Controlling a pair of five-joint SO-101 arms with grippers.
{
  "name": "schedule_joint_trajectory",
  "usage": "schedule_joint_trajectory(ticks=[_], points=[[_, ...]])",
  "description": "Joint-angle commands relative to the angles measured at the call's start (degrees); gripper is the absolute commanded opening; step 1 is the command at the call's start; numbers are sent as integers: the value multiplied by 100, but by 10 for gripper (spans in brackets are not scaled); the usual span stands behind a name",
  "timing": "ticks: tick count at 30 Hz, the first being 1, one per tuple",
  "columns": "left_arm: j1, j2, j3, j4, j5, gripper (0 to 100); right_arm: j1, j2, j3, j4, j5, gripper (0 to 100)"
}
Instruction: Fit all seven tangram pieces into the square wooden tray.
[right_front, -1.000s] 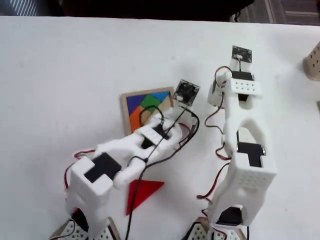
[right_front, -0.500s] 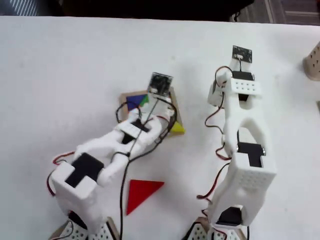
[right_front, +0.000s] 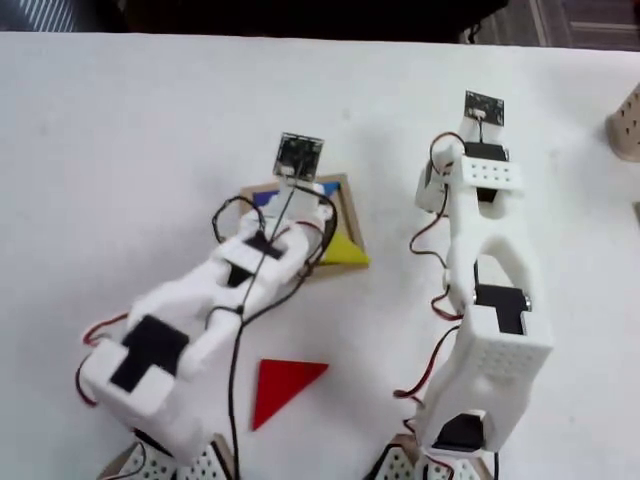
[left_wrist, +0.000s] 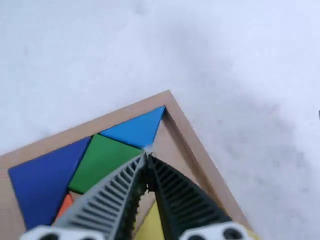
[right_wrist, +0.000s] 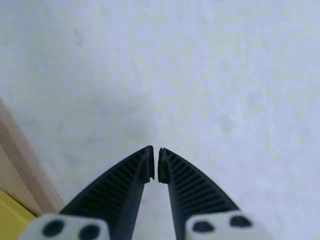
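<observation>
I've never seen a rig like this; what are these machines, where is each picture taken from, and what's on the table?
These are two robot arms at a table. One picture looks down from above; the other two come from a camera on each arm's wrist. The left arm's fingers, shut and holding nothing, are over the wooden tray, by its green piece. A yellow piece sticks out past the tray's edge, and a red triangle lies loose on the table. The right arm's fingers, also shut and empty, hang over the table.
</observation>
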Motion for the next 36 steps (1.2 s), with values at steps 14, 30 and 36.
schedule_joint_trajectory(ticks=[14,30,36], points=[[1314,470,-431,18,-18,23,-31,-136,-62,-84,79,19],[198,171,-475,756,-26,23,-40,-136,-62,-84,88,19],[242,-497,-158,756,-26,23,-40,-136,-53,-84,237,19]])
